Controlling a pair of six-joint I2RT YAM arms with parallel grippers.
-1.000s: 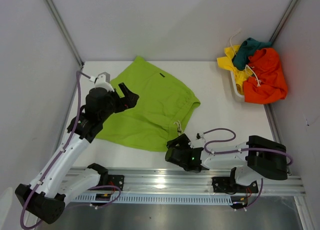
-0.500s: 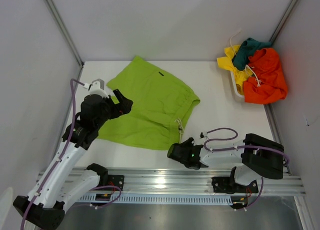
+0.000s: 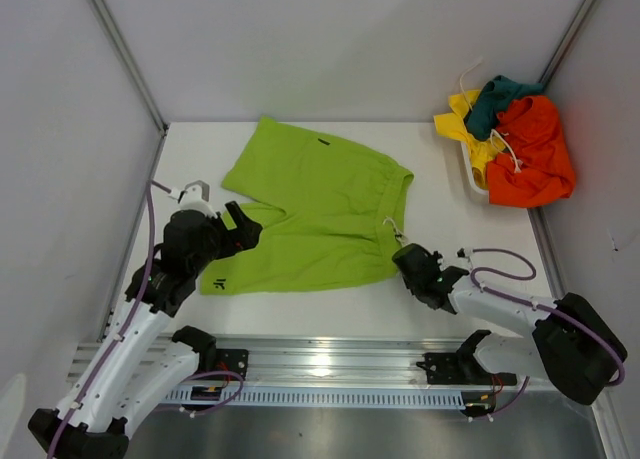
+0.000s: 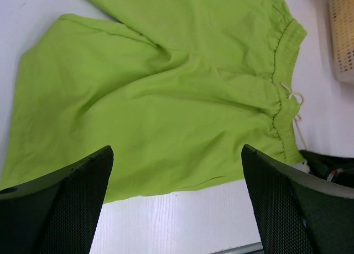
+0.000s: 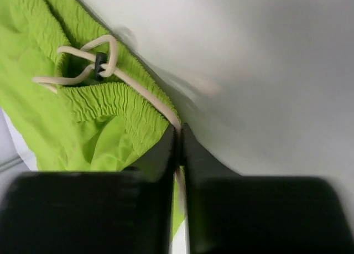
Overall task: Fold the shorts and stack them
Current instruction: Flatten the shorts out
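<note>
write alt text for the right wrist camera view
Close-up of the right gripper, its black fingers shut on the white drawstring at the gathered waistband of the lime green shorts. The shorts fill the left side; bare white table fills the right.

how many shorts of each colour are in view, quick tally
lime green shorts: 1
orange shorts: 1
yellow shorts: 1
dark teal shorts: 1
total: 4
</note>
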